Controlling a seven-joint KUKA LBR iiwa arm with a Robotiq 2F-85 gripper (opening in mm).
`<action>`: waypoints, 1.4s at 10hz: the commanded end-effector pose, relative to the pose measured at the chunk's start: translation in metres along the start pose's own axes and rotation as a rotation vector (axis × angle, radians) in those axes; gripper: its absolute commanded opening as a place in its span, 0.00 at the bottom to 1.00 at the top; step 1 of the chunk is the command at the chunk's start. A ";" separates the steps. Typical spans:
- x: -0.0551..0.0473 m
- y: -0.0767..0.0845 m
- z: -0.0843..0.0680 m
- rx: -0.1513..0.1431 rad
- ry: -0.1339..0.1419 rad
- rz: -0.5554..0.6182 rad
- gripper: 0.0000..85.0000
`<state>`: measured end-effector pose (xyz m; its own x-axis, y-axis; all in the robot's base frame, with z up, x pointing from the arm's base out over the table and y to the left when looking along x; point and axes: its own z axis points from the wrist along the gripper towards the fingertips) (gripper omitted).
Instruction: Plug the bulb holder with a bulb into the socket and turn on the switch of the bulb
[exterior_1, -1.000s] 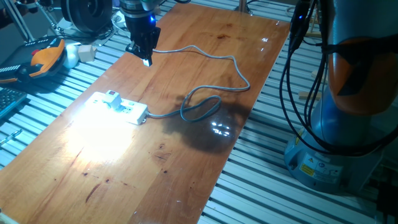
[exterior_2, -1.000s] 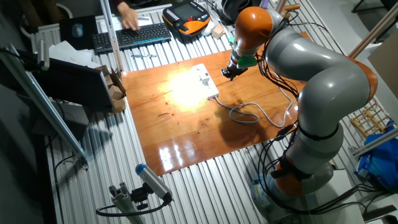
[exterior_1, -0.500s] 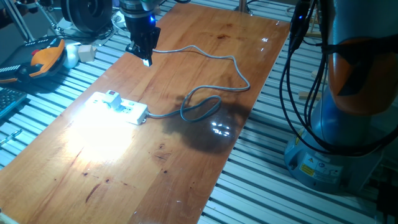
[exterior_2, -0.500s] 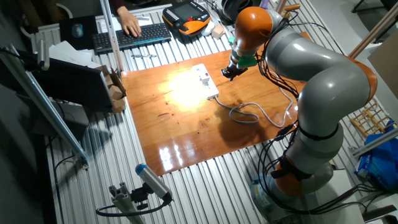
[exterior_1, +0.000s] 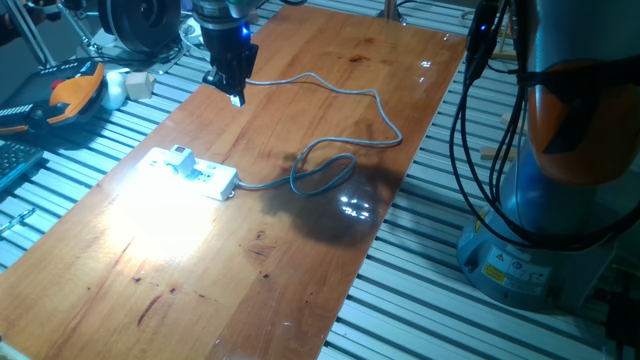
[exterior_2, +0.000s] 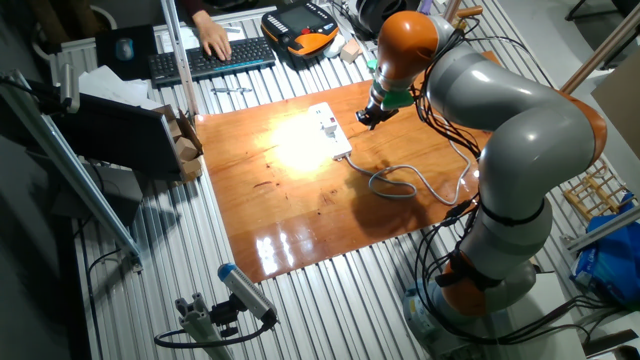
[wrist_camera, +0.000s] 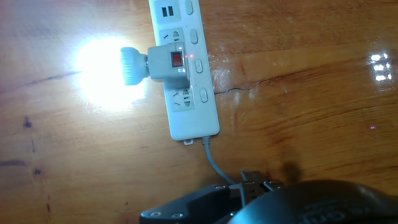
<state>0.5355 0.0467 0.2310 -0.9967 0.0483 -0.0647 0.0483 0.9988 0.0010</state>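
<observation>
The socket, a long white power strip (wrist_camera: 189, 121), lies on the wooden table (exterior_1: 300, 250) with its grey cable (exterior_1: 330, 165) looped to the right. The bulb holder (wrist_camera: 171, 62), a small white box with a red mark, is plugged into it. Its bulb (wrist_camera: 127, 65) is lit and glares brightly on the wood. Both also show in one fixed view, strip (exterior_1: 210, 178) and holder (exterior_1: 180, 158). My gripper (exterior_1: 235, 95) hangs above the table, near the strip. Its fingers look closed and empty. It also shows in the other fixed view (exterior_2: 368, 118).
An orange and black handset (exterior_1: 70, 90) and small white parts (exterior_1: 125, 85) lie on the slatted bench beyond the table. A keyboard (exterior_2: 210, 57) with a person's hand (exterior_2: 212, 40) on it is at the back. The arm's base (exterior_1: 540, 200) stands to the right.
The arm, the strip and the lit bulb have not moved. Only the person's hand at the keyboard has shifted slightly.
</observation>
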 end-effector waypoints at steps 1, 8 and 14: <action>0.000 0.000 0.000 -0.001 -0.002 0.000 0.00; 0.000 -0.002 0.001 -0.005 -0.001 0.003 0.00; -0.004 -0.006 -0.003 -0.004 0.006 -0.003 0.00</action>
<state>0.5387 0.0411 0.2342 -0.9972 0.0455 -0.0585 0.0454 0.9990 0.0044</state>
